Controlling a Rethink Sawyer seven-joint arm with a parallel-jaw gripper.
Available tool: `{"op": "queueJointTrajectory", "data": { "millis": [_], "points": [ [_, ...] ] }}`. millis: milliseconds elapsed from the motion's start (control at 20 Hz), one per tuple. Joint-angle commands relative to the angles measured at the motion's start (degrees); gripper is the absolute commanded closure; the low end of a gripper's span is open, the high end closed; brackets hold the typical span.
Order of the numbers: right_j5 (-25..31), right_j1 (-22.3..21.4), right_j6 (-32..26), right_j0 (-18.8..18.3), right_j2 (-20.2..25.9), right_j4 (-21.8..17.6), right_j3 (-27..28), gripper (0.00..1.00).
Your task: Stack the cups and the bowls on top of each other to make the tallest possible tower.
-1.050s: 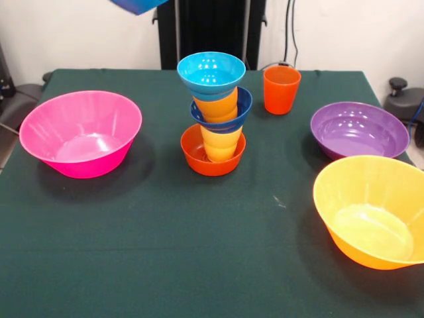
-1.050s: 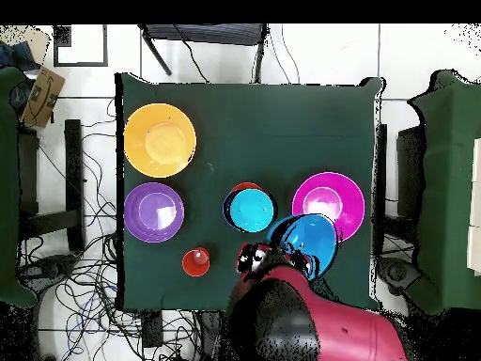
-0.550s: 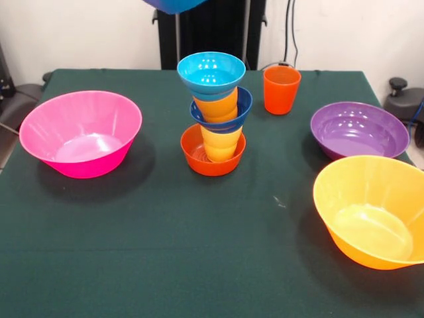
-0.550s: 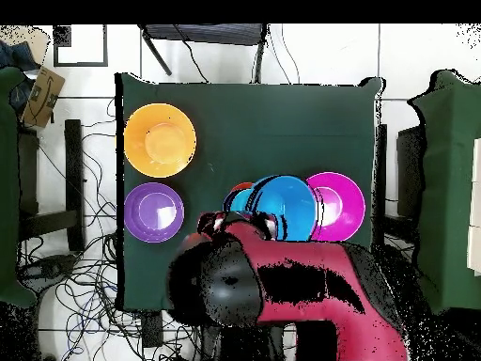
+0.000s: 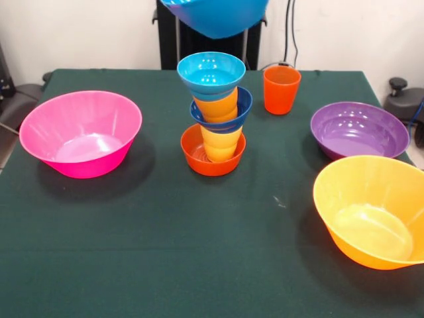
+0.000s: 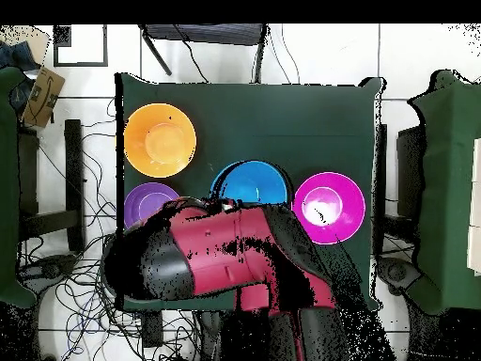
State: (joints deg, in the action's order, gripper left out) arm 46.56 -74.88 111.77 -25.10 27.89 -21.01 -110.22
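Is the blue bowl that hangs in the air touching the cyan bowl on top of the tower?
Apart. In the front view, the blue bowl hangs above the cyan bowl, with a strip of background showing between its underside and the cyan rim.

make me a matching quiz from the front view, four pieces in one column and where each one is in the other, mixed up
Things:
1. medium blue bowl
2. cyan bowl
3. small orange-red bowl
4. red-orange cup

Places:
a. base of the tower
b. alone on the table, beside the tower
c. in the air above the tower
d. top of the tower

Pairs: 1-c, 2-d, 3-a, 4-b
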Motion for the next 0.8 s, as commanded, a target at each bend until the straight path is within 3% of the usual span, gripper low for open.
{"op": "queueJointTrajectory", "data": {
  "millis": [50, 800],
  "points": [
    [4.56, 6.68, 9.99, 3.26, -4.84, -6.64, 0.75, 1.0],
    [1.26, 11.41, 15.82, 10.04, -13.92, -13.96, 0.8, 1.0]
  ]
}}
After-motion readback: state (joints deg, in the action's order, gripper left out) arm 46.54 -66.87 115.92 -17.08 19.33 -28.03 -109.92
